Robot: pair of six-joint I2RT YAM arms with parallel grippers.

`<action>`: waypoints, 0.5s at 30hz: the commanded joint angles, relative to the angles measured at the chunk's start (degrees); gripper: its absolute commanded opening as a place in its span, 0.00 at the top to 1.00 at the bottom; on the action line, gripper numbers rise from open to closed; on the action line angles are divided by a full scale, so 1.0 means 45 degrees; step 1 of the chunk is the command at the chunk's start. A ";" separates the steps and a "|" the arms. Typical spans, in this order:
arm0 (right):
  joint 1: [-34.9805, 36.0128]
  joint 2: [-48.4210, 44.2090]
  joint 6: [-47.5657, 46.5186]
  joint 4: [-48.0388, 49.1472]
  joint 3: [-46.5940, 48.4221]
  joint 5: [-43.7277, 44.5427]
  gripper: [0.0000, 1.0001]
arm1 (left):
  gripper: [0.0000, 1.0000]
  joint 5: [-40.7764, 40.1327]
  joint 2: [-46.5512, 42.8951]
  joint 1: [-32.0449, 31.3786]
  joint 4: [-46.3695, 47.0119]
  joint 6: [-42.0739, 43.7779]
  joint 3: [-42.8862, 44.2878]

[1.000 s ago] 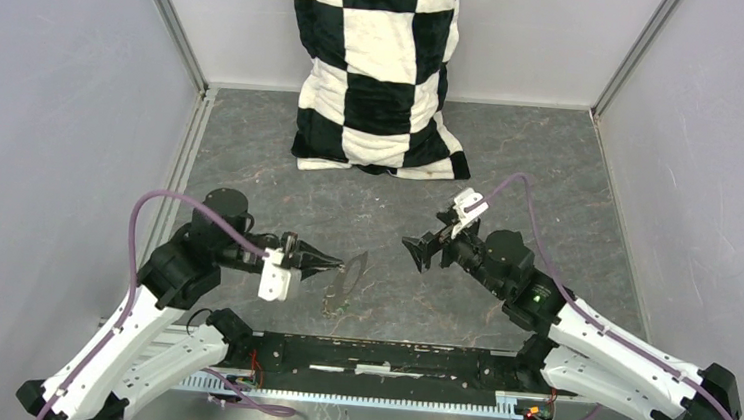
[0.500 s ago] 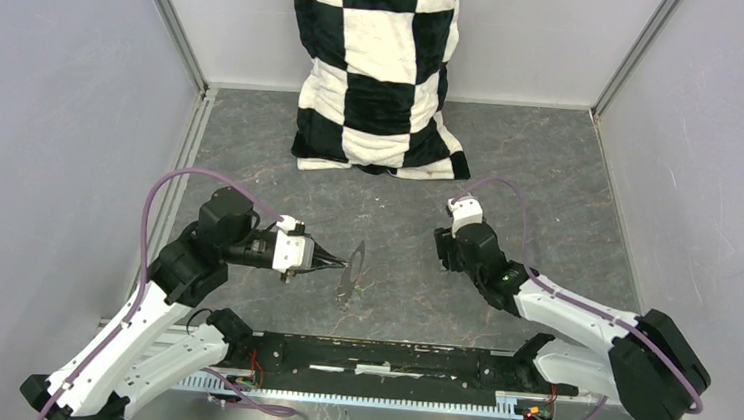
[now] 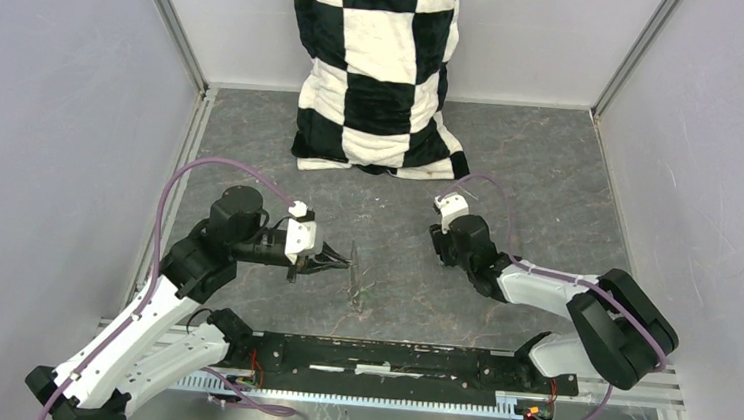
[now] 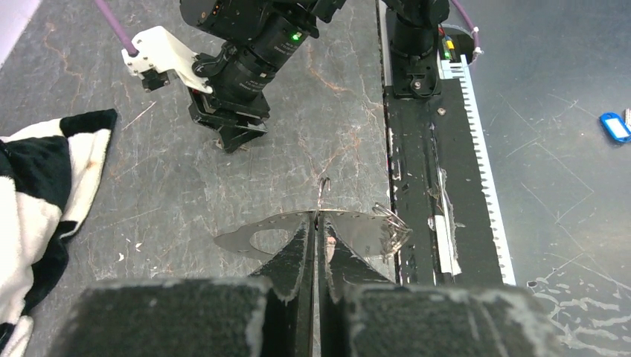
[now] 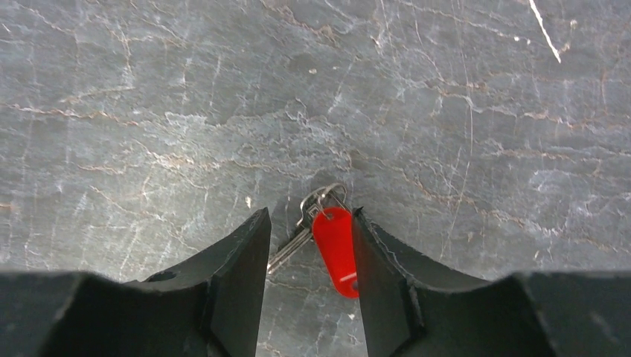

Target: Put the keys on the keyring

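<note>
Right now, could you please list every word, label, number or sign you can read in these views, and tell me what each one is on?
None can be read.
The red plastic key tag shows a plain face.
The small blue plastic tag at the edge of the left wrist view is too small to tell.

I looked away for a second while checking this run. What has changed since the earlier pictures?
The right fingers swung down to the table and now straddle the red key, closing in but not yet gripping. The left fingers stayed shut on the keyring and turned it edge-on to the top camera. The checkered blanket has not moved.
</note>
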 commanded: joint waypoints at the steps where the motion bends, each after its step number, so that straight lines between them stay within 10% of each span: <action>1: -0.0096 0.0308 -0.0418 0.0867 0.0669 -0.0213 0.51 | 0.98 -0.0140 -0.0198 -0.0015 0.0973 -0.0736 0.0024; 15: -0.0255 0.0859 -0.0697 0.0837 0.0809 -0.0092 0.68 | 0.98 -0.0124 -0.0338 -0.0015 0.0975 -0.0472 0.0097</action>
